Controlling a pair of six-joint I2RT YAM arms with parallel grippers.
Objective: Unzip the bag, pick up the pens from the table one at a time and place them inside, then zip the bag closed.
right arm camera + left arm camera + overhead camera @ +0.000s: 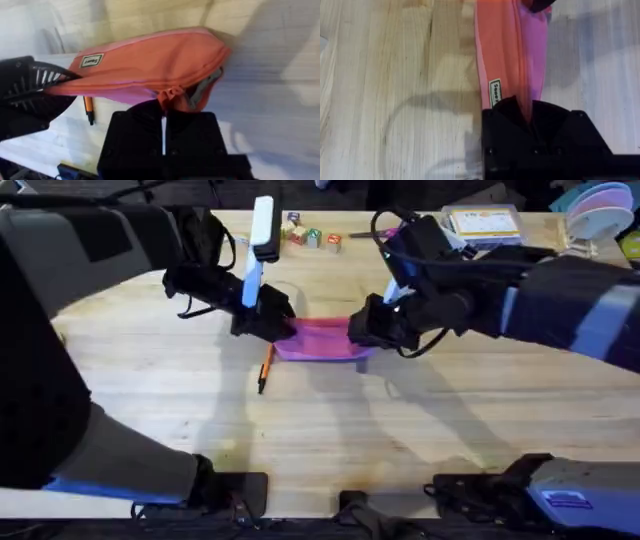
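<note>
The pink bag (325, 340) is held just above the table (200, 410) between both arms. My left gripper (287, 328) is shut on the bag's left end; in the left wrist view the black fingers (555, 125) pinch the fabric of the bag (502, 55) beside a small label. My right gripper (362, 333) is shut on the right end, where the bag (150, 57) bunches by a grey tab (201, 92) above my gripper (164, 112). An orange pen (265, 368) with a dark tip lies just in front of the bag's left end; this pen (88, 107) peeks out under the bag.
Small coloured blocks (312, 237) sit at the back centre. A clear box (483, 222) and stacked plates (600, 205) stand at the back right. Bare wood stretches in front of the bag toward the arm bases.
</note>
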